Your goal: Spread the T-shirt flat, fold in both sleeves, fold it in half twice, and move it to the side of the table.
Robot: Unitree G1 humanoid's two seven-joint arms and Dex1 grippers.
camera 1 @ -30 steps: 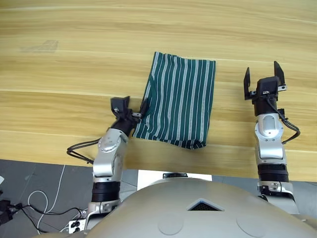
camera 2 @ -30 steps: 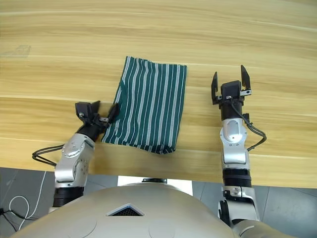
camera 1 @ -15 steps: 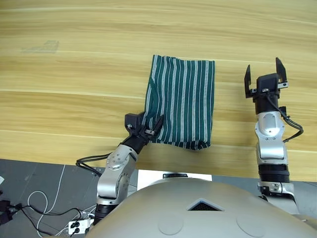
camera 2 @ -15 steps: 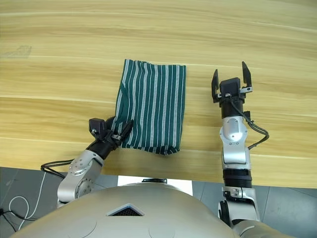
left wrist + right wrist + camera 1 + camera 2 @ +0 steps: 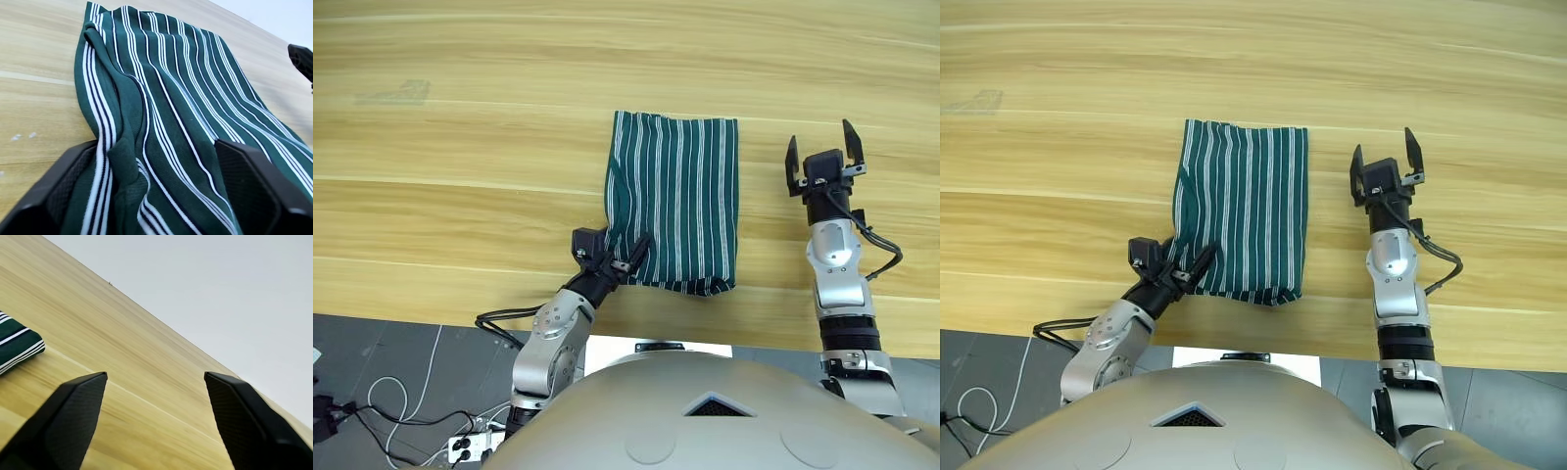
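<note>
Low and left of centre in the left eye view, the left gripper has its two fingers spread wide at the near left corner of the T-shirt. The left wrist view shows one dark finger on each side of a bunched ridge of striped cloth. The cloth lies between them and is not pinched.

From that corner the shirt runs up toward the middle of the frame. It is a folded, roughly rectangular packet of dark green cloth with white stripes, lying on the wooden table. Its left edge is rumpled, with a raised fold running along it. Its top edge is straight, and its lower right corner is rolled into a thick lip.

Right of the shirt, at mid-height in the frame, the right gripper stands apart from the cloth. Its fingers are opened in a V and point toward the top of the frame, over bare wood. In the right wrist view a corner of the shirt shows beyond one of its fingers.

At the lower left corner of the eye views, past the table's near edge, loose cables lie on a grey floor.
</note>
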